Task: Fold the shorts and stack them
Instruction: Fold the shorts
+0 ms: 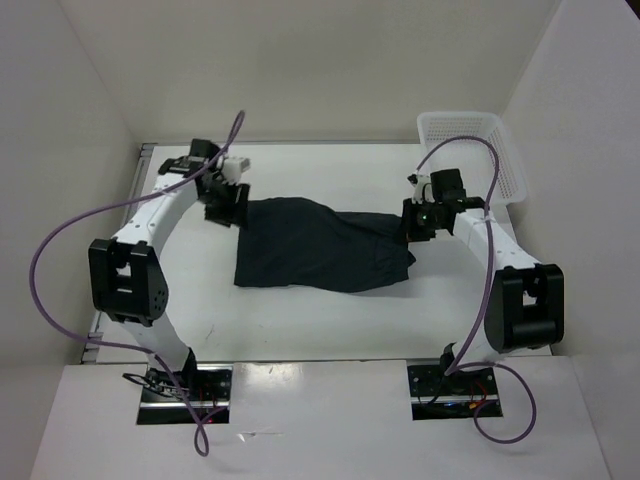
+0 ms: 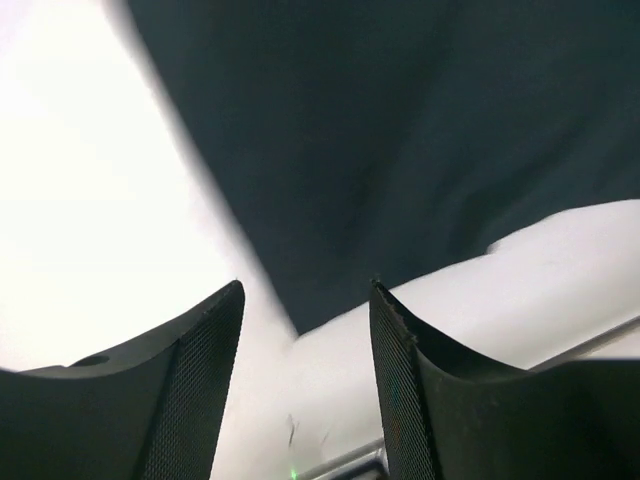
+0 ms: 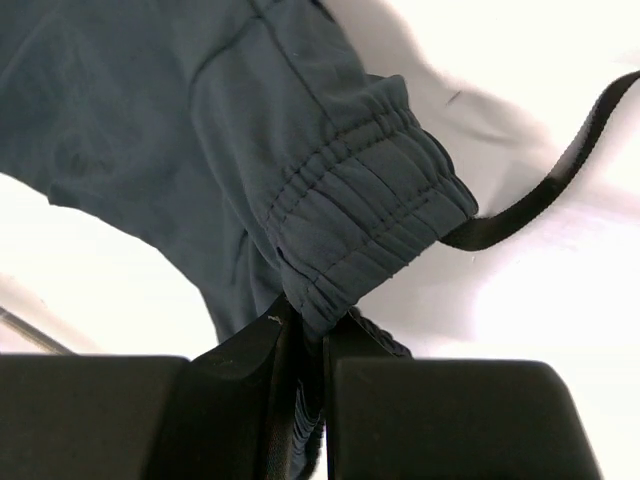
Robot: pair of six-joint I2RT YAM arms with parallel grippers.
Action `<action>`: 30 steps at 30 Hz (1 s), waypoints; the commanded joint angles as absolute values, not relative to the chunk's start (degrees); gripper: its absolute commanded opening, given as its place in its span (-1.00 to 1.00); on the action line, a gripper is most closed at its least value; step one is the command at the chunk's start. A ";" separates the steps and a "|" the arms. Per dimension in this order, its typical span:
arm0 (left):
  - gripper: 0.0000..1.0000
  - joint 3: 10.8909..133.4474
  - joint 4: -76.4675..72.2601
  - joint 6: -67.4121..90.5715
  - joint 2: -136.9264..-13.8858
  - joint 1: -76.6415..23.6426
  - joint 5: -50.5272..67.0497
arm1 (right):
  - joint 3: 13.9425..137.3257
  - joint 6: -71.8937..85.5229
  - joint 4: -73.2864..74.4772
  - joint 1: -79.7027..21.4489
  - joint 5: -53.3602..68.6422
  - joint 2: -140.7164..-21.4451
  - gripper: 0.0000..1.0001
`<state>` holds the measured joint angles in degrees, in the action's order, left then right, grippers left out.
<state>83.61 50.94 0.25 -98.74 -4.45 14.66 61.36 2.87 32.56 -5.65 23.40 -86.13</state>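
Charcoal-black soft fabric, the shorts (image 1: pixel 320 250) lie spread across the middle of the white table (image 1: pixel 300 325), stretched between the two arms from 9 o'clock to 3 o'clock. At the cloth's 10 o'clock corner sits the left gripper (image 1: pixel 228 205). Its wrist view shows the textured fingers (image 2: pixel 200 370) standing wide apart, with a corner of the dark cloth (image 2: pixel 400 130) just beyond the tips and nothing pinched between them. At the 3 o'clock end, the right gripper (image 1: pixel 415 225) is clamped tight on the gathered elastic waistband (image 3: pixel 370 200), the fabric bunching into the narrow slit between its fingers (image 3: pixel 240 390). A flat black drawcord (image 3: pixel 560 165) trails off from the waistband toward 2 o'clock. A white lattice basket (image 1: pixel 470 135) stands at the table's 1 o'clock corner, apart from the shorts.
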 commanded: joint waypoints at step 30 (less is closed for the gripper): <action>0.27 121.20 40.87 0.00 -137.55 -41.75 23.20 | 76.90 -1.49 43.59 3.43 24.44 -80.59 -1.00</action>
